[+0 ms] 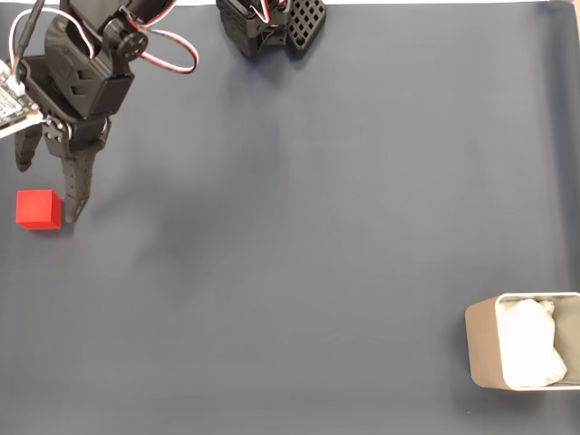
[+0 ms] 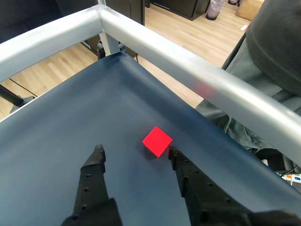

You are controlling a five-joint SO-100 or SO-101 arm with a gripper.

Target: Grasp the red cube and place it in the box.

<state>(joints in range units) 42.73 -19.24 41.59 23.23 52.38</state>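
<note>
You see a smooth, matt red plastic-looking cube (image 2: 157,141) on a dark blue mat (image 1: 317,227) with a faint sheen, a glossy silver metal rail (image 2: 197,77), and matt black plastic gripper fingers (image 2: 91,179).

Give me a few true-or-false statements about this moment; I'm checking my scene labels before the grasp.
1. The red cube lies on the dark mat. True.
2. The gripper is shut on the cube. False: its fingers are spread, and the cube lies free beyond one fingertip in the wrist view.
3. The box sits at the lower right of the fixed view. True.
4. The cube is inside the box. False: it lies at the far left of the fixed view, well apart from the box.
5. The box holds white padding. True.
</note>
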